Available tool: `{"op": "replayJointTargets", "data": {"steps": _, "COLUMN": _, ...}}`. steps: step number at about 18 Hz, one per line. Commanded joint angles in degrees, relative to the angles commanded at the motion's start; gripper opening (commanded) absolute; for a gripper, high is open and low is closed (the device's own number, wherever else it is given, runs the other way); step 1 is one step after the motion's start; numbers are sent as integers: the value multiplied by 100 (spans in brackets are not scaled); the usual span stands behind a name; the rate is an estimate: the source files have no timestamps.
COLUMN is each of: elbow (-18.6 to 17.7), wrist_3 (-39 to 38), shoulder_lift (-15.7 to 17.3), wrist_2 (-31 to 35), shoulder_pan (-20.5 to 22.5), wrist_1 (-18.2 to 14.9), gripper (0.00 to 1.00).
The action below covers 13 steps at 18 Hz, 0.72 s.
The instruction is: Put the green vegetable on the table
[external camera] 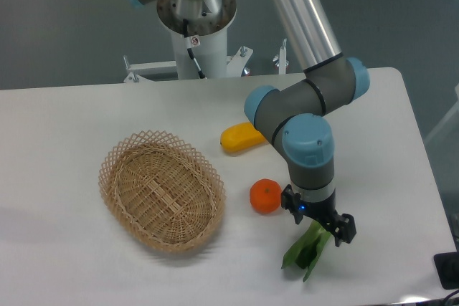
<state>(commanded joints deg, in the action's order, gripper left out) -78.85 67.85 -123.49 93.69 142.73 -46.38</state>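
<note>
The green vegetable point(305, 251) is a small leafy toy at the front right of the white table point(64, 120). Its dark green leaves point toward the front edge and its upper end is tucked under the gripper. My gripper point(320, 224) points straight down over that end and is open. The vegetable is low, at or just above the tabletop. The fingertips themselves are visible below the wrist.
An orange point(265, 196) lies just left of the gripper. A yellow piece point(242, 137) lies behind it, next to the arm's elbow. A woven wicker basket point(162, 190) stands left of centre. The table's front edge is close below the vegetable.
</note>
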Motion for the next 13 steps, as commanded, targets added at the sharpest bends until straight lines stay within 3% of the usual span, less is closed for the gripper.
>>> {"op": "replayJointTargets", "data": {"steps": 3, "elbow": 422, "wrist_3": 17, "shoulder_lift": 272, "wrist_2": -18, "shoulder_pan": 0, "wrist_1": -983, "gripper": 100}}
{"op": "replayJointTargets", "data": {"steps": 7, "elbow": 608, "wrist_3": 201, "shoulder_lift": 878, "wrist_2": -140, "shoulder_pan": 263, "wrist_1": -2452, "gripper": 100}}
{"op": "replayJointTargets", "data": {"steps": 13, "elbow": 467, "wrist_3": 1526, "shoulder_lift": 1353, "wrist_2": -615, "shoulder_pan": 1027, "wrist_1": -3279, "gripper": 100}}
